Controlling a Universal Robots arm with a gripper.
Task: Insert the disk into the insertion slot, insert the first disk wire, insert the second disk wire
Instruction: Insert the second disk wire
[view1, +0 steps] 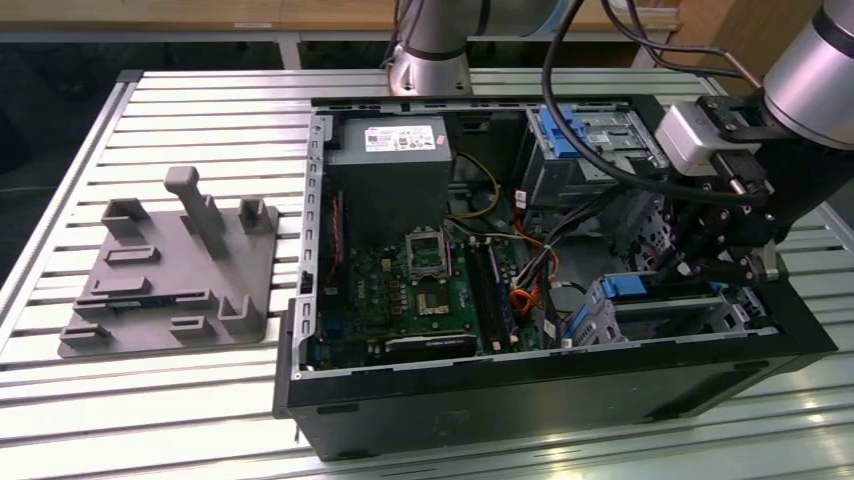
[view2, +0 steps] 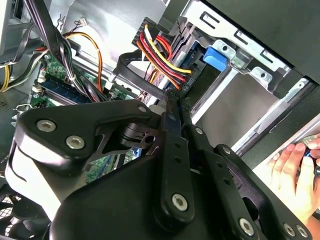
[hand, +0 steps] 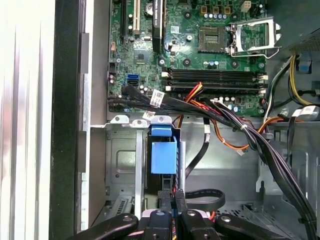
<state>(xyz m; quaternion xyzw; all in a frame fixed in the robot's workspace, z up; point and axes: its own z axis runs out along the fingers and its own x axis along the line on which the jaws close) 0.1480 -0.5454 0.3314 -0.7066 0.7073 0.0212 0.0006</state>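
Blue plastic marks the disk (hand: 163, 152), which sits inside the insertion slot (hand: 122, 165), a silver perforated sheet-metal cage in the corner of the open computer case (view1: 534, 385). The gripper (hand: 172, 207) hangs just over the disk's connector end with its black jaws pressed together on a dark connector (view2: 175, 97) of the red, yellow and black wire bundle (view2: 160, 50). My worry is misalignment: if the plug meets the port tilted, it could jam or bend the contacts. The stiff, springy wires might also pull the plug sideways, and the loose black cables (hand: 210, 112) draped over the cage could snag the linkage. A hand (view2: 292, 172) rests near the case, close to the still arm.
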